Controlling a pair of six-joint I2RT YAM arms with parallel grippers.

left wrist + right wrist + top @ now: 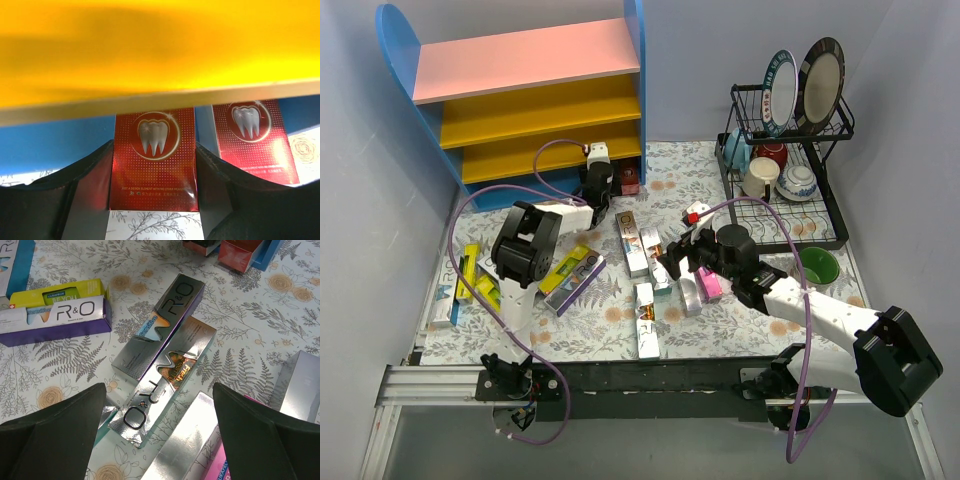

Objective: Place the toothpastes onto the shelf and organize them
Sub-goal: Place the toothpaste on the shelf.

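The shelf [535, 95] stands at the back left; its yellow lower board [150, 50] fills the top of the left wrist view. My left gripper [595, 195] [153, 145] reaches under that board and is shut on a dark red toothpaste box [154, 160], whose near end lies on the cloth. A second dark red box [255, 142] [630, 182] stands to its right. My right gripper [672, 258] [159, 390] is open above a silver toothpaste box [160, 385]. More toothpastes lie loose: silver-purple [160, 322], yellow [60, 292], pink [708, 285], and a pile at the left [465, 280].
A black wire dish rack [785, 215] with plates and mugs stands at the back right. A green bowl [817, 265] sits in front of it. Purple cables loop over both arms. Grey walls close in on the left and back.
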